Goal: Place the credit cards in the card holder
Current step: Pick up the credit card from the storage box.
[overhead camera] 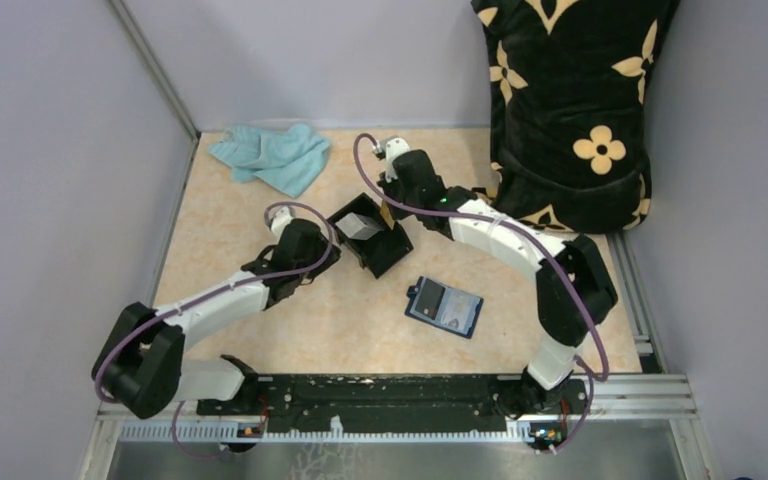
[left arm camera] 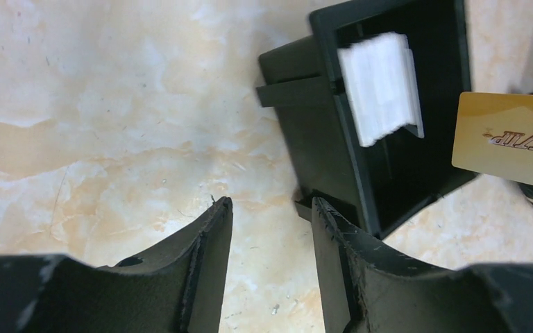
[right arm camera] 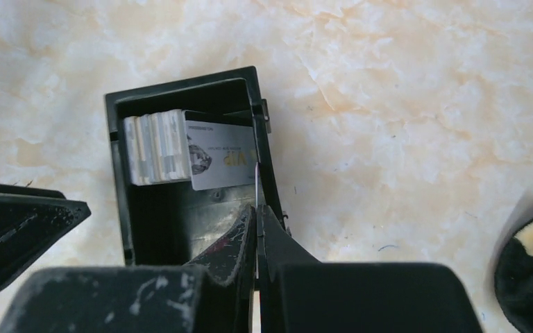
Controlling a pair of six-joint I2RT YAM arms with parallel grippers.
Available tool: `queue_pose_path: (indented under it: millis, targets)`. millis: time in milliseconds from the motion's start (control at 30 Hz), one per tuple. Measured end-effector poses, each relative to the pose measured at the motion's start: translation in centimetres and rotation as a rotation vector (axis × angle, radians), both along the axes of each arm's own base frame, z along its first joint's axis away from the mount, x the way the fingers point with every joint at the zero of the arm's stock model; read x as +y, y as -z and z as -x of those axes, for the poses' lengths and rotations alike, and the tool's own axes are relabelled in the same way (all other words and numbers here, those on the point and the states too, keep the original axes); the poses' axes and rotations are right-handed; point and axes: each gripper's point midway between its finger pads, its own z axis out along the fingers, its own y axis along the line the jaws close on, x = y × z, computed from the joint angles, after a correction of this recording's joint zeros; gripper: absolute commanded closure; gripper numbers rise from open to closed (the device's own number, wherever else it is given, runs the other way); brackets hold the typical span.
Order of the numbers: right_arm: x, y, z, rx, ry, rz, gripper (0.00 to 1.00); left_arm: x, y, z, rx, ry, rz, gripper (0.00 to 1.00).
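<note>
Right gripper is clenching on a gold card at the edge of the black box. White cards are standing stacked inside this box. Left gripper is hanging released just beside the box corner, grasping nothing. Wallet is lying on the table, apart from the box.

A pale, peach-and-cream marbled counter fills the scene, evenly lit, with only soft shadows. Plain lilac-grey walls close it in on the left, back and right, a grey metal strip running up the left corner. A crumpled teal cloth lies near the back wall; a black plush object patterned with cream flowers stands in the far right corner. An aluminium rail edges the near side
</note>
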Motion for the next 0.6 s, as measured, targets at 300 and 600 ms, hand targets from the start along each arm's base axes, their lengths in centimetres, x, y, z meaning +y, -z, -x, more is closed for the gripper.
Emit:
queue_pose_path:
  millis: [300, 600]
  targets:
    - [-1.9, -6.4, 5.4, -0.032, -0.04, -0.173, 1.0, -1.1, -5.3, 1.9, -0.172, 0.18, 0.023, 0.48]
    - [-3.6, -2.7, 14.7, 0.195, -0.155, -0.31, 1.0, -5.6, -9.0, 5.4, -0.326, 0.521, 0.083, 0.49]
